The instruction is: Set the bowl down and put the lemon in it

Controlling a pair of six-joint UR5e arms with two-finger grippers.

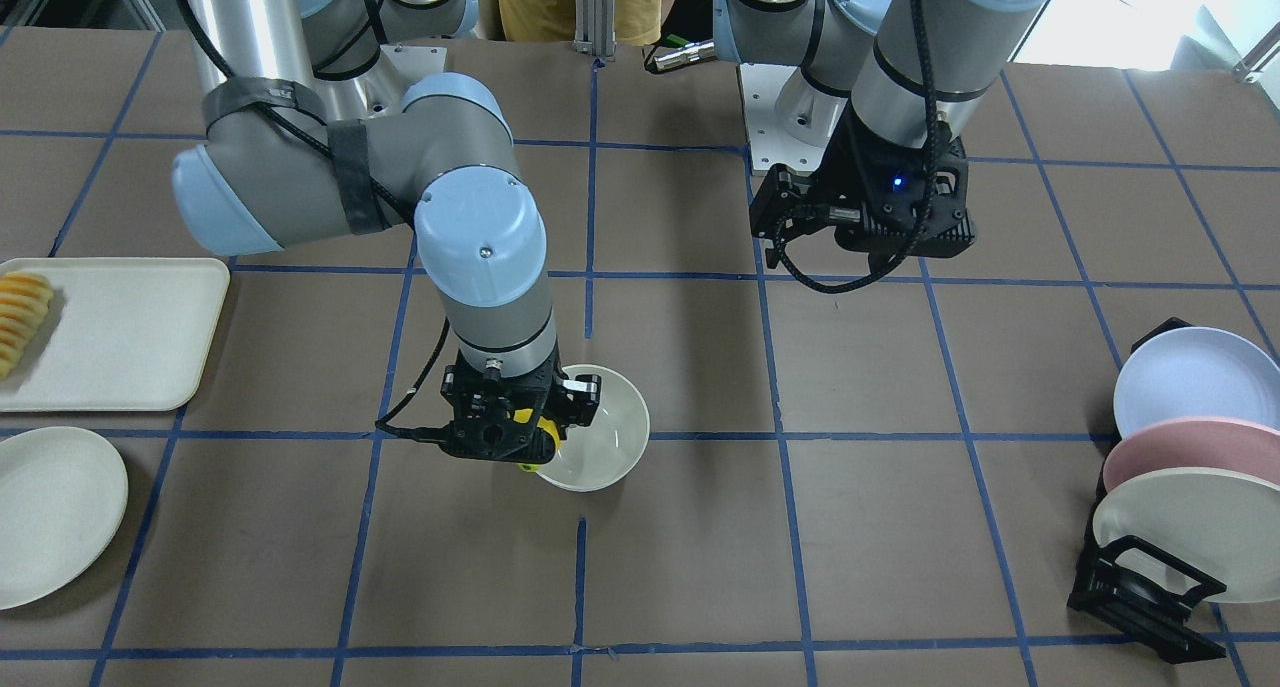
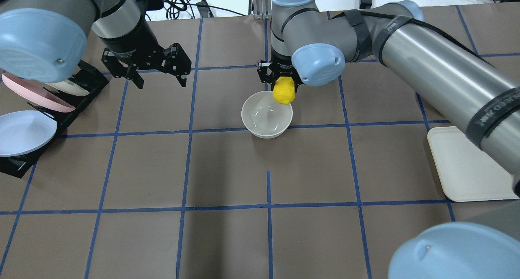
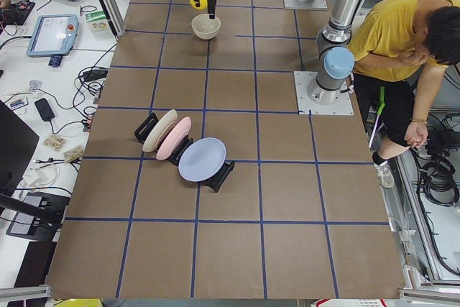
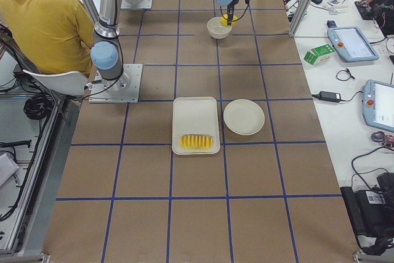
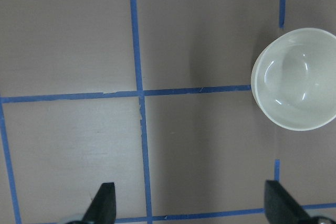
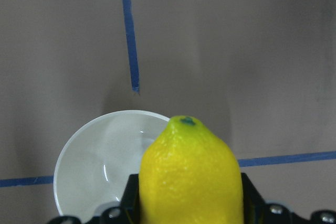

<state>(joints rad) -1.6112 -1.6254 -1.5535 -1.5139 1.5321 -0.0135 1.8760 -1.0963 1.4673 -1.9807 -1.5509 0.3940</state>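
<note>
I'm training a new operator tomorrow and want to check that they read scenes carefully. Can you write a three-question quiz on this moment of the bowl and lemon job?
1. Fill the gap: the left gripper hangs empty over the table with its jaws ___.
2. True or false: the lemon lies at the bottom of the bowl.
3. What holds the lemon? A. the left gripper. B. the right gripper. C. nothing, it lies on the table.

Key: 1. open. 2. False: the lemon is held above the bowl's rim, and the bowl is empty. 3. B.
</note>
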